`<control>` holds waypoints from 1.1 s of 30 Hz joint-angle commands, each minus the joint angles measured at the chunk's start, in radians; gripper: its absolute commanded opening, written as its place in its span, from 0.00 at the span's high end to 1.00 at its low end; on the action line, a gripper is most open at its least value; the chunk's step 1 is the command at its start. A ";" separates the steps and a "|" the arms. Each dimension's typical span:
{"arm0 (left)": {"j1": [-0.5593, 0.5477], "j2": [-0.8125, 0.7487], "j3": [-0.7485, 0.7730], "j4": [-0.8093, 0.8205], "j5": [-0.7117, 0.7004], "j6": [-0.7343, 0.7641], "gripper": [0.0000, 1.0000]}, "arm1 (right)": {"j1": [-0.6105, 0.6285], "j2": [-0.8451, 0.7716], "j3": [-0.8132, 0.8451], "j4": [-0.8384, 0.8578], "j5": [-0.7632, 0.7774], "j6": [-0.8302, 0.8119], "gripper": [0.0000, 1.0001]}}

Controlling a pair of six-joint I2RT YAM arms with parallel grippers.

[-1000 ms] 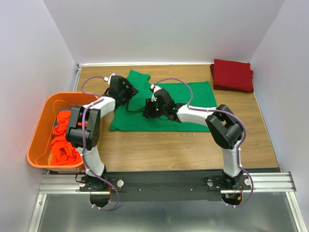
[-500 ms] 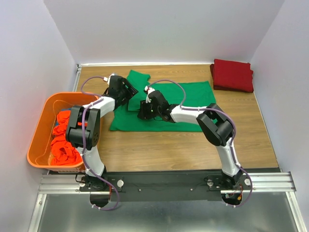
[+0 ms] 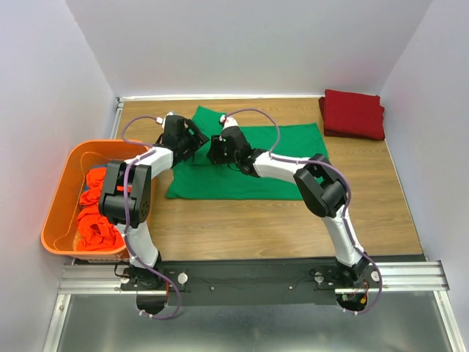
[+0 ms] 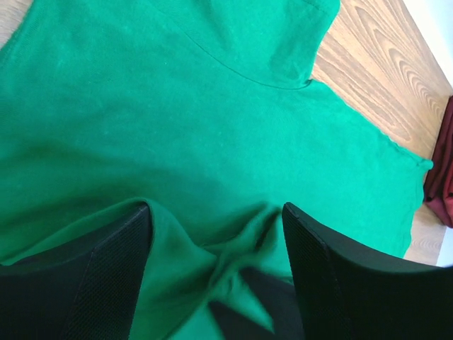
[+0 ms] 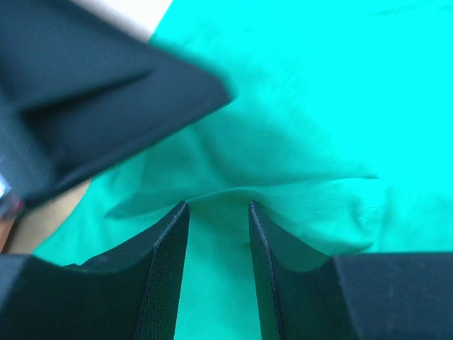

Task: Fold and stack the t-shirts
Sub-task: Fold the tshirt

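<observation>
Holds the half-closed right gripper (image 5: 218, 205), empty, over the green t-shirt. Holds the left gripper (image 4: 216, 210) spread wide, gripping nothing, over rumpled cloth just beside. Has the shirt spread across the wooden table (image 3: 293, 220).

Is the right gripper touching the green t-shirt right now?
Not touching. The right wrist view shows a raised fold of the green t-shirt beyond the tips of the right gripper, with no cloth meeting either inner face.

The green t-shirt (image 3: 282, 158) is soft matt cloth, the bench (image 3: 256, 220) smooth grained wood, the bin (image 3: 62, 194) glossy orange plastic, the fingers (image 4: 106, 283) matt black.
</observation>
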 commanded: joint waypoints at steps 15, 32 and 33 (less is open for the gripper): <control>0.035 -0.144 0.012 -0.095 -0.044 0.045 0.14 | -0.110 0.009 0.058 0.001 0.068 0.024 0.53; -0.073 -0.264 -0.137 -0.264 -0.261 -0.064 0.22 | -0.121 0.097 0.127 -0.127 -0.010 -0.022 0.54; -0.082 -0.264 -0.138 -0.264 -0.261 -0.064 0.22 | -0.120 0.105 0.133 -0.130 -0.007 -0.024 0.54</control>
